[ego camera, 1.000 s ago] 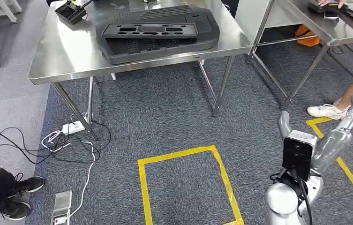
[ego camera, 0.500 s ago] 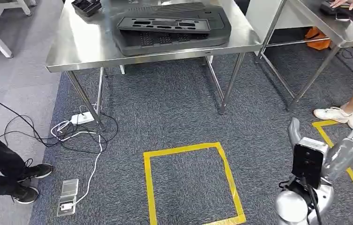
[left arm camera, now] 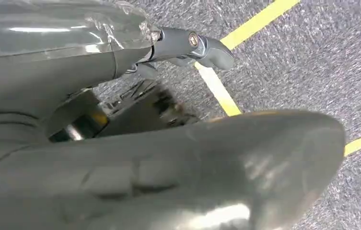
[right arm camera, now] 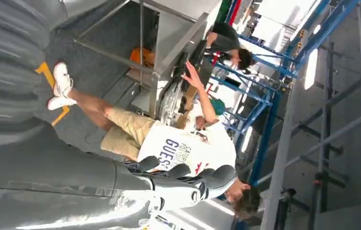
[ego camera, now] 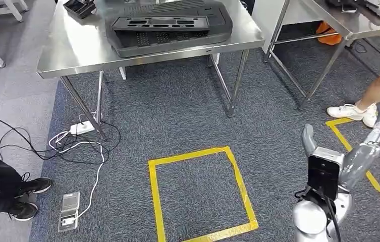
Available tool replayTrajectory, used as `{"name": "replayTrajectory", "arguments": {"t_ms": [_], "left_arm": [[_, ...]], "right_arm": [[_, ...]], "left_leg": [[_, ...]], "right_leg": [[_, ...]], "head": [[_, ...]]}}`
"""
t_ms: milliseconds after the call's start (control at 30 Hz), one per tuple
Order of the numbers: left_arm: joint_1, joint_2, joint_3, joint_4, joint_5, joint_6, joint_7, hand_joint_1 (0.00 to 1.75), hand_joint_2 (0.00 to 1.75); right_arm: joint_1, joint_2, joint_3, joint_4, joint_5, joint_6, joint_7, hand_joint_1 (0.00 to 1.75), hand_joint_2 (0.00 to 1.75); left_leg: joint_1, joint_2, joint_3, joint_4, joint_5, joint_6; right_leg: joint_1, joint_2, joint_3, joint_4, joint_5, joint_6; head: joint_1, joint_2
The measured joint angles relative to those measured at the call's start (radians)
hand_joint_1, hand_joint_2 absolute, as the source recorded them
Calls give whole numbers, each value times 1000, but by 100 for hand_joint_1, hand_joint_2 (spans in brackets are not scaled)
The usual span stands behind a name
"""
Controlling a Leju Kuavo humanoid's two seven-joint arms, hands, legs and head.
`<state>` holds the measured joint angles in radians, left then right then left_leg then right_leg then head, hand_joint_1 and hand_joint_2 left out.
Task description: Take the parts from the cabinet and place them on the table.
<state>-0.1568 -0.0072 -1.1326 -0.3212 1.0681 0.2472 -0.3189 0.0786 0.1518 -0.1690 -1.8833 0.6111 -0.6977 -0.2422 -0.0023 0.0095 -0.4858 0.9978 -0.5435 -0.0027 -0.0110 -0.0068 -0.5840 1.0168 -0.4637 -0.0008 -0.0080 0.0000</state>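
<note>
You've got a steel table (ego camera: 76, 48) straight ahead at the far side of the carpet, and a big dark grey moulded part (ego camera: 167, 27) already lies flat on it, sitting toward the table's right half and near its front edge. A smaller black tray (ego camera: 79, 7) sits at the back left corner of that same top. The left part of the tabletop is bare metal, so that's where the free surface is.

Between you and the table there's open grey carpet with a yellow tape rectangle (ego camera: 200, 194) marked on it, roughly centred in the head view. Watch the left side: white and black cables (ego camera: 76, 146) trail from under the table's left legs to a power strip (ego camera: 80, 128), and a person's black shoes (ego camera: 23, 196) are just left of that. On the right, a second steel table (ego camera: 349, 25) runs off the frame, and another person's white sneaker (ego camera: 351, 113) stands right by more yellow tape (ego camera: 374, 176).

Your right hand (ego camera: 374, 138) is raised low on the right, close to that sneaker; the fingers (right arm camera: 188, 175) are stretched out straight and spread apart, holding nothing and touching nothing. Your left hand (left arm camera: 188, 45) hangs over the carpet and tape; one finger sticks out straight, but I can't tell from the wrist view whether the hand as a whole is open or closed.
</note>
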Motion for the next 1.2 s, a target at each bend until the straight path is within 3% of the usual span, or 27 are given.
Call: {"name": "replayTrajectory", "arguments": {"t_ms": [100, 133, 167, 200, 233, 267, 300, 333, 367, 433, 467, 500, 633, 667, 733, 800, 833, 867, 900, 967, 1000, 1033, 1133, 1167, 1200], "left_arm": [[3, 0, 0, 0, 0, 0, -1, 0, 0], [4, 0, 0, 0, 0, 0, -2, 0, 0], [1, 0, 0, 0, 0, 0, -2, 0, 0], [-1, 0, 0, 0, -1, 0, -5, 0, 0], [-1, 0, 0, 0, -1, 0, -6, 0, 0], [0, 0, 0, 0, -2, 0, -8, 0, 0], [2, 0, 0, 0, -2, 1, -9, 0, 0], [3, 0, 0, 0, -2, 2, -9, 0, 0], [3, 0, 0, 0, -2, 2, -10, 0, 0], [1, 0, 0, 0, -1, 3, -10, 0, 0], [1, 0, 0, 0, -1, 2, -11, 0, 0], [1, 0, 0, 0, -1, 2, -11, 0, 0], [0, 0, 0, 1, -1, 2, -13, 0, 0], [1, 0, 0, 1, -1, 3, -13, 0, 0], [0, 0, 0, 1, -1, 3, -14, 0, 0], [0, 0, 0, 1, -1, 2, -14, 0, 0], [1, 0, 0, 1, -2, 2, -14, 0, 0], [2, 0, 0, 1, -2, 2, -14, 0, 0], [2, 0, 0, 1, -2, 2, -14, 0, 0], [1, 0, 0, 1, -3, 1, -14, 0, 0], [1, 0, 0, 2, -3, 1, -14, 0, 0], [-2, 0, 0, 2, -3, 1, -15, 0, 0], [3, 0, 0, 2, -3, 1, -16, 0, 0], [3, 0, 0, 3, -3, 1, -16, 0, 0], [4, 0, 0, 3, -3, 1, -16, 0, 0]], "right_arm": [[0, 0, 0, 0, 1, 0, 0, 0, 175], [0, 0, 0, -1, 2, 0, 0, 0, 175], [2, -3, 0, -2, 2, 0, 2, 0, 175], [1, -5, 0, -3, 3, 0, 2, 0, 175], [1, -5, 0, -3, 5, 0, 3, 0, 175], [2, -6, 0, -3, 5, 0, 7, 0, 175], [4, -6, 0, -3, 5, 0, 9, 0, 175], [4, -7, 0, -3, 6, 0, 10, 0, 175], [5, -8, 0, -3, 8, 0, 13, 0, 175], [5, -10, 0, -3, 9, 0, 15, 0, 175], [4, -11, 0, -4, 9, 0, 17, 0, 175], [4, -13, 0, -5, 9, 0, 18, 0, 175], [9, -16, 0, -7, 9, 0, 21, 0, 175], [7, -16, 0, -8, 9, 0, 21, 0, 175], [8, -16, 1, -9, 11, 0, 21, 0, 175], [8, -17, 1, -9, 15, 0, 22, 0, 175], [9, -17, 1, -9, 15, 0, 24, 0, 175], [9, -17, 1, -9, 15, 0, 24, 0, 175], [9, -17, 1, -9, 15, 0, 25, 0, 175], [9, -17, 1, -9, 18, 0, 28, 0, 175], [9, -17, 2, -9, 19, 0, 31, 0, 175], [9, -17, 2, -9, 20, 0, 32, 0, 175], [8, -20, 3, -9, 21, 0, 35, 0, 175], [8, -21, 4, -10, 21, 1, 35, 0, 175], [7, -23, 4, -11, 21, 0, 35, 0, 175]], "left_leg": [[-5, -2, -10, 2, 14, 12], [2, -2, -12, -9, 23, 22], [7, 2, -16, -14, 34, 28], [7, -1, -26, -14, 39, 34], [7, -1, -34, -12, 44, 37], [6, -1, -45, -11, 49, 39], [5, -3, -54, -9, 54, 39], [5, -7, -62, -5, 58, 38], [5, -11, -68, -1, 60, 36], [6, -25, -74, 9, 61, 34], [7, -32, -77, 16, 60, 32], [5, -37, -84, 19, 61, 26], [4, -64, -96, 23, 76, -1], [5, -56, -98, 40, 62, -6], [5, -26, -134, 125, -3, -17], [8, -19, -204, 291, -84, -25], [9, -19, -227, 348, -101, -25], [9, -19, -227, 355, -93, -24], [8, -19, -213, 332, -74, -21], [5, -2, -100, 119, 28, -6], [-1, 32, -60, 34, 48, 4], [-13, 61, -57, 17, 37, 9], [-17, 32, -68, 15, 45, 18], [-9, 22, -66, 4, 52, 28], [-3, 16, -61, -3, 59, 34]], "right_leg": [[-5, -5, -1, -3, 12, 18], [0, -5, -2, -4, 16, 25], [-6, 0, -8, 15, -9, 27], [-3, 1, -29, 59, -52, 28], [-4, 2, -54, 121, -94, 31], [-4, 2, -92, 224, -149, 34], [-4, 3, -117, 299, -181, 36], [-4, 3, -122, 329, -186, 37], [-5, 3, -99, 302, -166, 37], [-7, 10, 4, 136, -89, 33], [-10, 33, 64, 30, -55, 30], [-13, 70, 77, 2, -80, 28], [-2, 33, 66, 0, -60, 10], [-10, 20, 67, -9, -53, 0], [-11, 4, 62, -10, -49, -7], [-9, -17, 55, -9, -47, -10], [-9, -27, 53, -8, -47, -11], [-8, -37, 53, -8, -47, -11], [-7, -45, 54, -8, -47, -11], [-5, -66, 60, -8, -49, -8], [-5, -73, 63, -9, -51, -6], [1, -81, 62, -8, -52, -2], [1, -102, 63, -11, -50, 11], [1, -111, 67, -10, -51, 18], [-5, -88, 68, -4, -65, 24]], "head": [[2, 0], [2, 0], [-1, 0], [4, 0], [14, 0], [20, 0], [24, 0], [27, 0], [28, 0], [35, 0], [41, 0], [43, 0], [36, 0], [38, 0], [21, 0], [5, 0], [3, 0], [2, 0], [1, 0], [-1, 0], [-1, 0], [-1, 0], [1, 0], [0, 0], [1, 0]]}}
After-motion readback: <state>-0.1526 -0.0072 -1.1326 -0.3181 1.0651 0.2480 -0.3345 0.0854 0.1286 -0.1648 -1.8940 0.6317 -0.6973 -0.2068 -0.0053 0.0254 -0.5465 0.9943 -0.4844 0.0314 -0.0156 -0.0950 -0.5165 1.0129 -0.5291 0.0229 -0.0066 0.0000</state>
